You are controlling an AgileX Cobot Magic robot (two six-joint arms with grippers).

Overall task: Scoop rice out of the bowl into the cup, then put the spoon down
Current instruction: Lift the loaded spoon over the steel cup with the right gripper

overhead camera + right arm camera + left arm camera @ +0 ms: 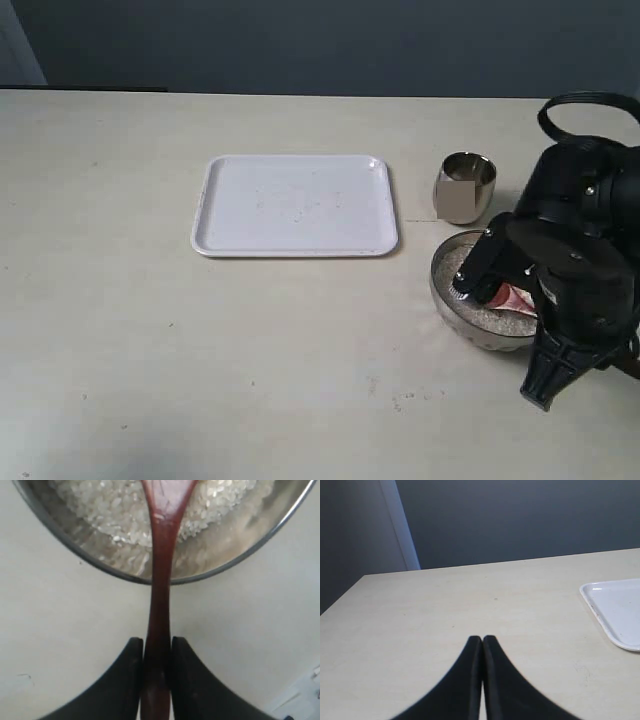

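Observation:
The steel bowl (452,300) sits at the right of the table, partly hidden by my right arm, and holds white rice (455,265). In the right wrist view the bowl's rim (100,566) curves across the top, with rice (105,510) inside. The dark reddish-brown spoon (159,595) reaches over the rim, its head above or in the grains. My right gripper (157,645) is shut on the spoon's handle. The small steel cup (465,187) stands upright just behind the bowl. My left gripper (482,641) is shut on nothing, over bare table; it does not show in the exterior view.
A white rectangular tray (296,206) lies left of the cup; its corner (615,610) shows in the left wrist view. A dark wall runs behind the table's far edge. The right arm's black body (580,270) covers the bowl's right side.

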